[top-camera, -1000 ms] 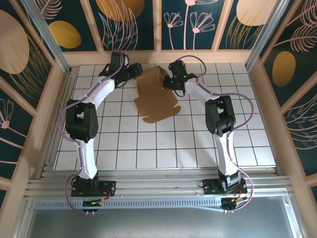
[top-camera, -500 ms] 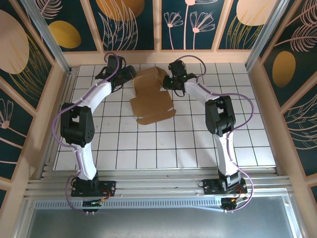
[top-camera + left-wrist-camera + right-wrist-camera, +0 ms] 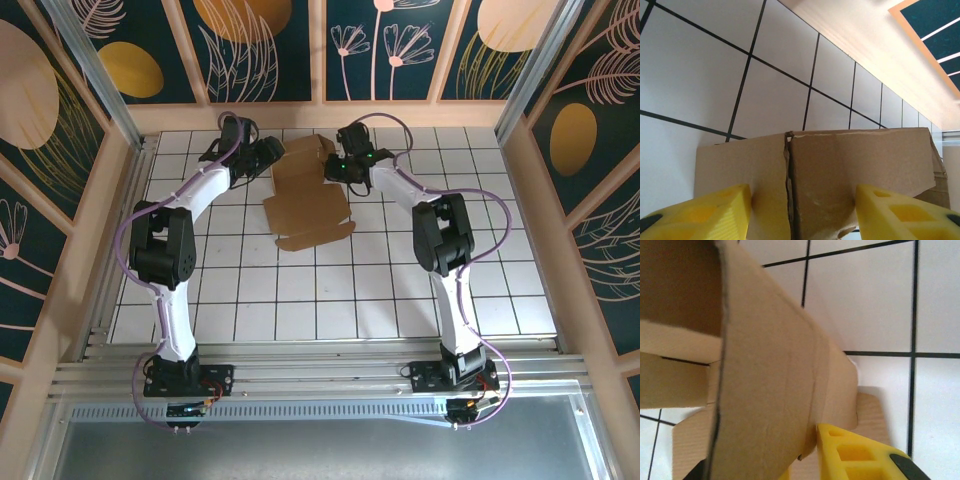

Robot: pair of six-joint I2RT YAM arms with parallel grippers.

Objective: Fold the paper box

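Left jaws back at paper box [image 3: 305,195] edge, right jaws pinching it

- I log left arm [image 3: 175,320] and right arm [image 3: 455,310]: white links, black joint housings.
- Purple cable [image 3: 117,245] loops along each.
- Black base brackets [image 3: 185,380] at 6 o'clock.
- Left fingers [image 3: 710,210] and right finger [image 3: 850,452]: yellow, moulded recesses.
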